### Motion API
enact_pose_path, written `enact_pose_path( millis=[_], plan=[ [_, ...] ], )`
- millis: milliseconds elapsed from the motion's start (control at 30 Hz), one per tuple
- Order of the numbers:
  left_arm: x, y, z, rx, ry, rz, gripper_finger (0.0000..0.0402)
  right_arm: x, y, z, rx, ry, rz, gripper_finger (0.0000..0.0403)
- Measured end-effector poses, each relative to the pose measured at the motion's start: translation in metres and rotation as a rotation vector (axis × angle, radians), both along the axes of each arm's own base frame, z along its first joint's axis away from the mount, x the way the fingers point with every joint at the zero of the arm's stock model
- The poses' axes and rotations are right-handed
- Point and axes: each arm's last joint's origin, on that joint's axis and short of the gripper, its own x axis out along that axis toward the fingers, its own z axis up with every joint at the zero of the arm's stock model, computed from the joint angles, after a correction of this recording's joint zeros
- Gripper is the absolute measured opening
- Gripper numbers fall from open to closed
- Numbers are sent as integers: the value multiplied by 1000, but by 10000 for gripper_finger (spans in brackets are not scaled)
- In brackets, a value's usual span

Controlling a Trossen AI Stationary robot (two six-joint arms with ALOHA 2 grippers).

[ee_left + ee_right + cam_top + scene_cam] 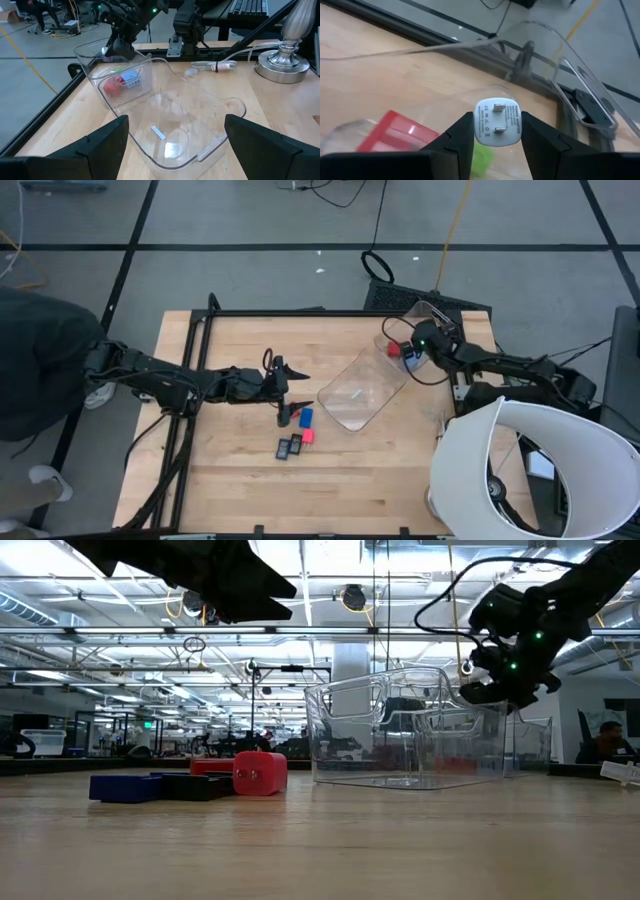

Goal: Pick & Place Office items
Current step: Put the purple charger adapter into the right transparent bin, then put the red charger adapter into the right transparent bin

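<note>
The clear plastic bin (362, 387) lies askew at the table's middle. A red block (114, 86), a green piece (482, 156) and a light-blue piece (131, 80) sit in its far right end. My right gripper (417, 348) hovers over that end, shut on a pale plug-shaped block (497, 122). On the wood near the bin lie a blue block (305, 417), a red block (310, 435) and two dark flat pieces (290, 447). My left gripper (288, 390) hangs open just left of the bin, above those pieces. My right gripper pinches the pale block by its two opposite sides (479, 125), one finger on each. The face with two metal prongs (498, 106) points back at the wrist camera. The block is lifted clear, above the inside of the bin's far right end.
A white lamp shade (525, 465) covers the table's near right corner, and its metal base (287, 62) stands beside a coiled white cable (212, 66). The dark frame rail (300, 312) runs along the far edge. Bare wood (220, 470) lies toward the near left.
</note>
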Motion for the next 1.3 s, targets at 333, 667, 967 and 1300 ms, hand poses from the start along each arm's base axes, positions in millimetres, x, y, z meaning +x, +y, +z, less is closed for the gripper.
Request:
enact_pose_path(
  millis=[333, 667, 967, 1300],
  plan=[
    [0, 0, 0, 0, 1, 0, 333, -8, -5, -5, 7, 11, -49, 147],
    [0, 0, 0, 0, 0, 0, 333, -8, -5, -5, 7, 11, -49, 186],
    [0, 0, 0, 0, 0, 0, 333, -5, -7, -2, -18, -30, -40, 187],
    [0, 0, 0, 0, 0, 0, 333, 14, -8, 10, 53, -322, 266, 183]
  ],
)
